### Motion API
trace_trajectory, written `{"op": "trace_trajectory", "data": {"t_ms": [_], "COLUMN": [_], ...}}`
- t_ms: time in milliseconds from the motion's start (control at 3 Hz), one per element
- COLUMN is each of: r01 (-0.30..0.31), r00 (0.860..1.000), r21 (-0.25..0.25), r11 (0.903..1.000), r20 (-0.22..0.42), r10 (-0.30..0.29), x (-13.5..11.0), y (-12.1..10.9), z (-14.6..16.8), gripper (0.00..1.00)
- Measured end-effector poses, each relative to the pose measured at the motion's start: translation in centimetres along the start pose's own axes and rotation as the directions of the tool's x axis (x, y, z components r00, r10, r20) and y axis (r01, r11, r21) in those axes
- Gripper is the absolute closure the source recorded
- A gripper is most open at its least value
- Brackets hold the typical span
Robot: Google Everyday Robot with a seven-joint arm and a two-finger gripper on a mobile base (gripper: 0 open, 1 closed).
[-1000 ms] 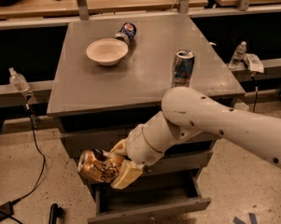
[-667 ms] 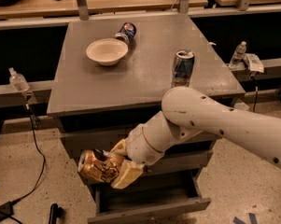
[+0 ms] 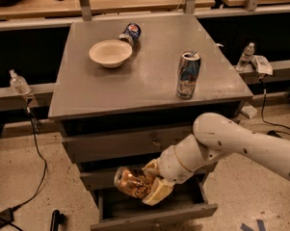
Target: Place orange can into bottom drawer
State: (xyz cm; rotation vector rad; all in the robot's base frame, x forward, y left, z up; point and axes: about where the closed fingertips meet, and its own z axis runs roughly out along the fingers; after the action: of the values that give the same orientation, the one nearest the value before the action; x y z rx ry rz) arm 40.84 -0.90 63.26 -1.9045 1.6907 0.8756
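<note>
The orange can [image 3: 131, 182] lies tilted on its side, held in my gripper [image 3: 151, 185], which is shut on it. The can hangs just above the left part of the bottom drawer [image 3: 154, 214], which is pulled open at the foot of the grey cabinet. My white arm [image 3: 231, 146] reaches in from the right, in front of the cabinet. The inside of the drawer looks dark; nothing shows in it.
On the cabinet top [image 3: 149, 76] stand a white bowl [image 3: 110, 53], a dark blue cola can [image 3: 130, 33] on its side and a tall blue-and-silver can [image 3: 188, 74]. Two closed drawers [image 3: 125, 143] sit above the open one. Cables lie on the floor at left [image 3: 33, 177].
My arm and the can have moved a little to the right and closer over the open drawer.
</note>
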Motion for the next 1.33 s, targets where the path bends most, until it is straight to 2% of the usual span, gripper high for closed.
{"op": "trace_trajectory", "data": {"t_ms": [333, 667, 1000, 1333], "r01": [-0.023, -0.024, -0.125, -0.269], "r00": [0.997, 0.997, 0.988, 0.957], "r21": [-0.043, -0.043, -0.024, 0.013], "r11": [0.9988, 0.9988, 0.9918, 0.963], "r20": [0.078, 0.078, 0.093, 0.112], "r10": [0.027, 0.027, 0.127, 0.266], "x": [8.7, 8.7, 13.8, 21.2], "y": [-0.7, -0.7, -1.2, -2.0], "z": [2.7, 2.7, 3.6, 5.0], "gripper": [1.0, 1.0, 1.0, 1.0]}}
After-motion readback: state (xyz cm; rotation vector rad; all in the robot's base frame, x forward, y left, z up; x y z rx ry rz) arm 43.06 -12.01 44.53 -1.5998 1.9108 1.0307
